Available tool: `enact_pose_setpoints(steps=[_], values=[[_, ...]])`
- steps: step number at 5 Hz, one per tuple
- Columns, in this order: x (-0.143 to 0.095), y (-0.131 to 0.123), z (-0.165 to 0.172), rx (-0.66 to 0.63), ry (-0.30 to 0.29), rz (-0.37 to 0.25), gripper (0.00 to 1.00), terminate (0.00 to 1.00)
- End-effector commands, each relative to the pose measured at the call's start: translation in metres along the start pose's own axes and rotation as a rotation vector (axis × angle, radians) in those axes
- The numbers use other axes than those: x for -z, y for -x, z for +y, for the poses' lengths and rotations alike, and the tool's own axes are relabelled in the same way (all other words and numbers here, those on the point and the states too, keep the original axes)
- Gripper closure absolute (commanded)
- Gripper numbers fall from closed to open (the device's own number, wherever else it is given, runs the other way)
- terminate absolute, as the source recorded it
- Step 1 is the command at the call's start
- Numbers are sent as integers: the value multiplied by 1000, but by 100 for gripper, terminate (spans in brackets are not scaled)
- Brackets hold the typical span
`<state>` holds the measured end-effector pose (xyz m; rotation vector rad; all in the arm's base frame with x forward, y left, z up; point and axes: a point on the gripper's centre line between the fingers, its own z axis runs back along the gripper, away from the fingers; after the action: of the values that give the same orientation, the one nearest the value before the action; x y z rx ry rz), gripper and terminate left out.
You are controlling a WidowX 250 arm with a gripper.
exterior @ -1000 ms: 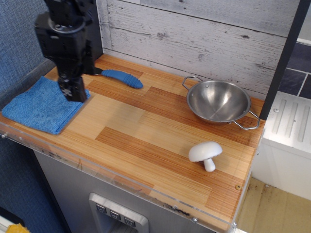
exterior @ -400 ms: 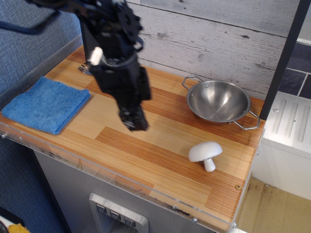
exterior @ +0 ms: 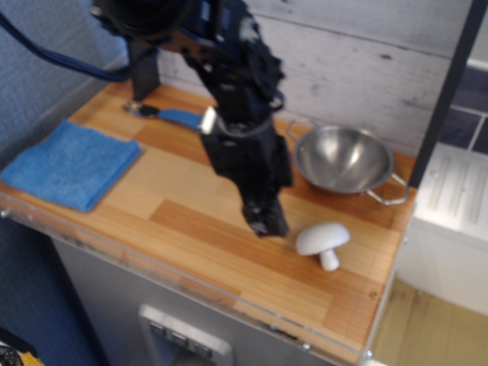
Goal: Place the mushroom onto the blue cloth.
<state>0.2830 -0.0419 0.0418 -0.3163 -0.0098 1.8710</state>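
Observation:
The white mushroom (exterior: 323, 242) lies on its side on the wooden counter at the front right, cap to the left, stem toward the front. The blue cloth (exterior: 67, 163) lies flat at the counter's left edge. My black gripper (exterior: 267, 221) hangs over the counter just left of the mushroom, its tip close to the cap and apart from it. It holds nothing. The picture is blurred, and I cannot tell whether the fingers are open or shut.
A steel bowl (exterior: 343, 160) with wire handles stands at the back right, behind the mushroom. A blue ribbed-handled utensil (exterior: 177, 117) lies at the back left, partly hidden by my arm. The counter's front and right edges are close to the mushroom.
My gripper has swept from above the blue cloth rightward across the counter and now sits beside the mushroom. The mushroom, cloth and bowl have not moved.

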Motion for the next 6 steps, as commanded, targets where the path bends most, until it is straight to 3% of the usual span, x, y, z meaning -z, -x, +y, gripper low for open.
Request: enact_pose_setpoints(steps=[1, 3, 4, 6], values=[[5, 35, 9, 54, 6, 70, 0, 0], [27, 45, 9, 99, -5, 84, 0, 0], [33, 42, 11, 124, -6, 60, 100, 0], [28, 36, 8, 129, 3, 38, 100, 0]])
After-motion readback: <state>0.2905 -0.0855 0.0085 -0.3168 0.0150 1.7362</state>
